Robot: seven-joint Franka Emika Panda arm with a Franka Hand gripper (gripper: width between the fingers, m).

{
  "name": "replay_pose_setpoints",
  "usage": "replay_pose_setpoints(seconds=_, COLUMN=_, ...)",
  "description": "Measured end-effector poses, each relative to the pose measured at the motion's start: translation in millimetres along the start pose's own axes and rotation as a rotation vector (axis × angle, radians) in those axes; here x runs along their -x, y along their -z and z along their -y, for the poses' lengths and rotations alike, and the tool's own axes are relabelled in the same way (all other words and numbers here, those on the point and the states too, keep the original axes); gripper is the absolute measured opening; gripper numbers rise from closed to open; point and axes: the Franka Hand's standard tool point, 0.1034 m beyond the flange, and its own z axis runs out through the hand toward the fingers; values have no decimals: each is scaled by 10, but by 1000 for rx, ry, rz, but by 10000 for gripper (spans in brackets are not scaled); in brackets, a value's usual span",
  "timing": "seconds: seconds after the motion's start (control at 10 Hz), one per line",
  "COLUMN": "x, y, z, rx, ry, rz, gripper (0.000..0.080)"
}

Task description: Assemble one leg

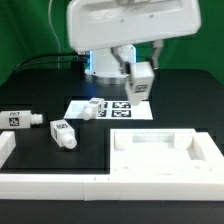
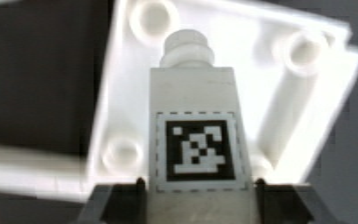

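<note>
My gripper is shut on a white leg with a black-and-white tag, held in the air over the white panel. In the wrist view the leg runs out from between my dark fingers, with its narrow peg end pointing away. Behind it lies the large white panel with round corner sockets. In the exterior view the panel lies at the front right, below the held leg.
Two loose legs lie on the black table at the exterior view's left, and a third lies at the marker board's left end. A white rail runs along the front edge. The robot base stands behind.
</note>
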Motion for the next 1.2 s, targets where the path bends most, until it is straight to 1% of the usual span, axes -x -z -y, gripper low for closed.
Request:
replay_pose_setpoints(seconds=0.1, x=-129, y=58, z=-2, rx=18, ry=13, rz=-62, gripper=287)
replay_pose_setpoints(seconds=0.2, x=-88, y=20, z=-63, rx=38, ry=20, rz=-108, gripper=287)
replay_pose_setpoints(seconds=0.4, x=-79, y=5, z=-163, rx=89, ry=38, rz=-208, gripper=287)
replay_pose_setpoints(seconds=0.5, x=-88, y=22, z=-231, rx=125, ry=53, rz=-273, gripper=287)
replay_pose_setpoints(seconds=0.6, x=-56, y=-19, z=-235, rx=142, ry=52, rz=-301, gripper=287)
replay_pose_setpoints(seconds=0.7, x=-49, y=-134, z=-130, rx=138, ry=46, rz=-311, gripper=287)
replay_pose_setpoints(seconds=0.8, x=-134, y=-271, z=89, rx=106, ry=-5, rz=-315, gripper=287)
replay_pose_setpoints(seconds=0.9, x=-329, y=-389, z=336, rx=72, ry=-49, rz=-332, gripper=287)
replay_pose_setpoints(seconds=1.0, x=-579, y=-434, z=515, rx=46, ry=-87, rz=-351, gripper=287)
replay_pose_setpoints(seconds=1.1, x=-662, y=-390, z=611, rx=34, ry=-90, rz=-322, gripper=287)
replay_pose_setpoints(seconds=1.2, x=-667, y=-351, z=588, rx=44, ry=-81, rz=-336, gripper=287)
